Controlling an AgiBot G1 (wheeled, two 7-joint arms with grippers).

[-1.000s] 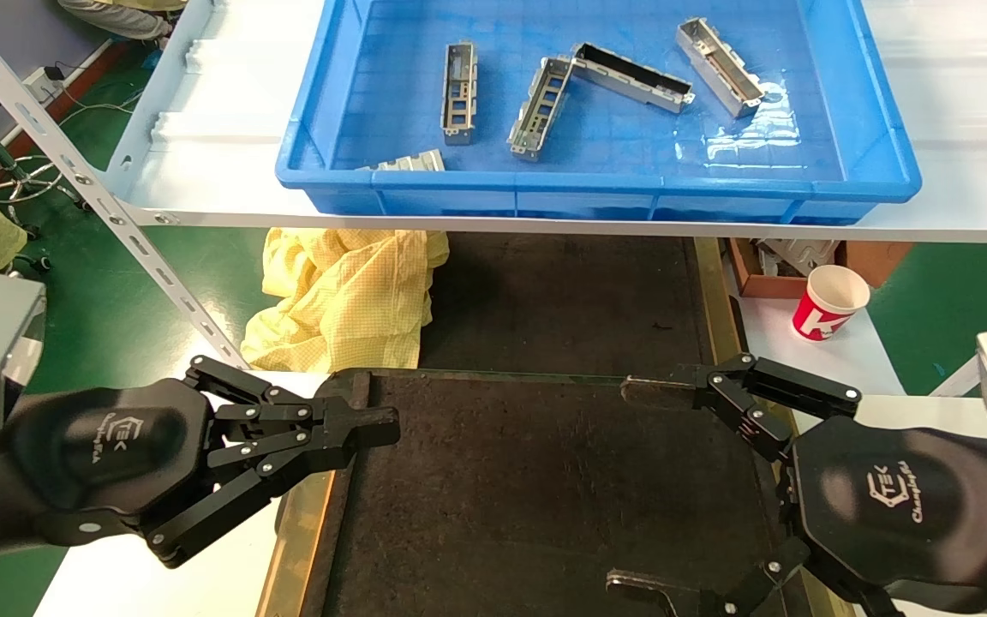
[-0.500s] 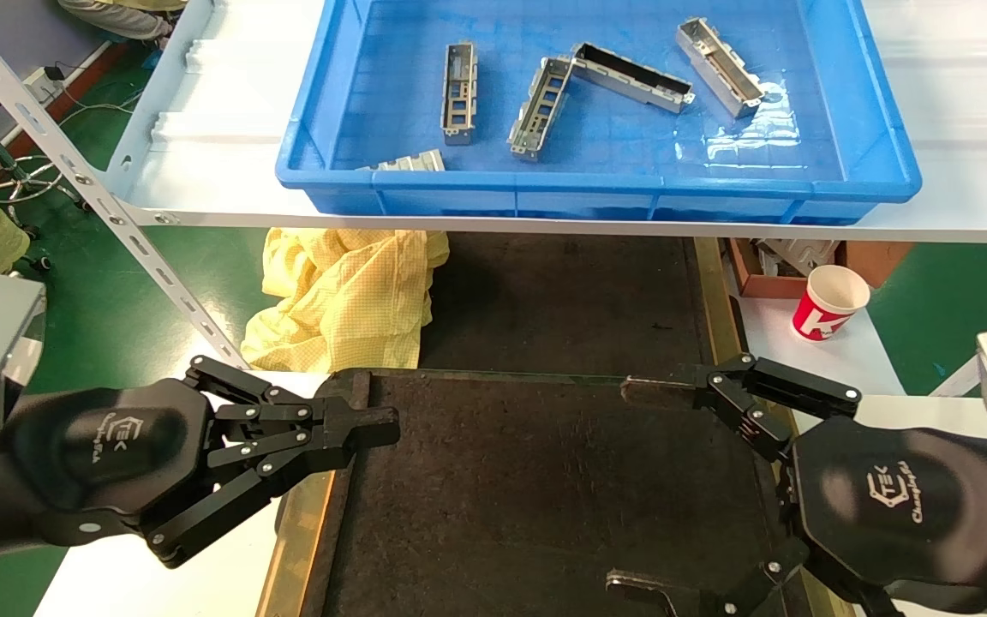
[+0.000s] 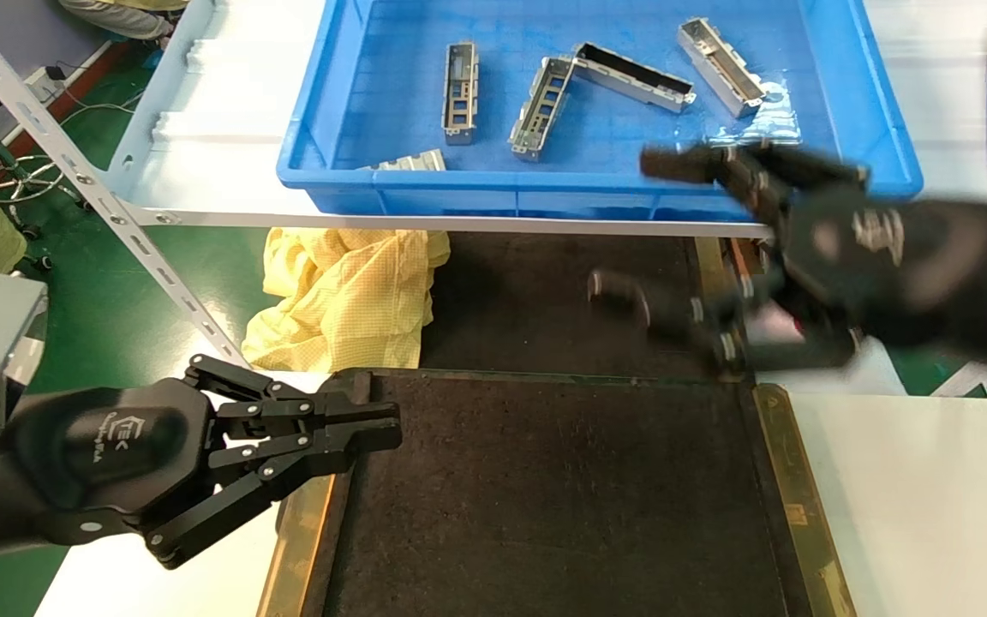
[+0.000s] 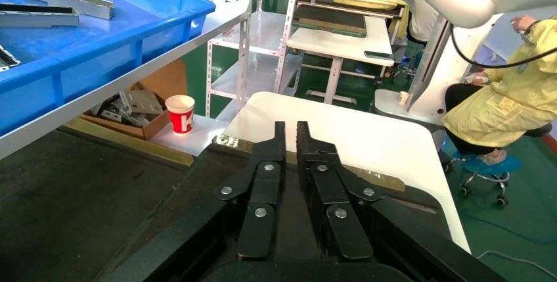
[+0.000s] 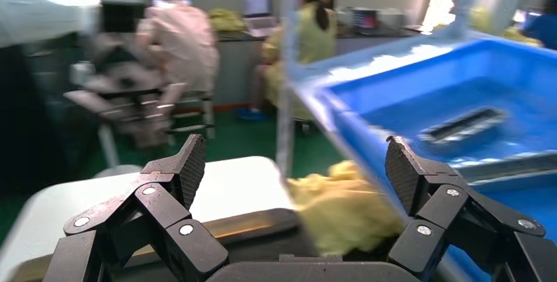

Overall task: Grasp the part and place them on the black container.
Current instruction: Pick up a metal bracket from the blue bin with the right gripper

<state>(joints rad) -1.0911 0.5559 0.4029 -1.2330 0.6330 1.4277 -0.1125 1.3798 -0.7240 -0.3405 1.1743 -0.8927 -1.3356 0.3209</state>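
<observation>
Several silver-grey parts lie in the blue crate (image 3: 545,182) on the shelf: one at the left (image 3: 459,90), one in the middle (image 3: 541,107), one at the far right (image 3: 720,67). The black container (image 3: 545,497) lies below and nearer, with brass strips on its sides and nothing on it. My right gripper (image 3: 626,223) is open and empty, raised in front of the crate's near right wall. In the right wrist view (image 5: 295,157) its jaws stand wide apart, with a part (image 5: 463,125) in the crate beyond. My left gripper (image 3: 391,427) is shut and empty at the container's near left edge; it also shows in the left wrist view (image 4: 289,127).
A yellow cloth (image 3: 348,291) lies bunched under the shelf at the left. A slanted metal shelf strut (image 3: 91,184) runs down at the left. A red and white paper cup (image 4: 179,112) stands beside the container's right side, next to a brown box of metal pieces (image 4: 128,106).
My right gripper has risen from the container's near right corner up and forward to the crate's front wall, still open. The left gripper has not moved.
</observation>
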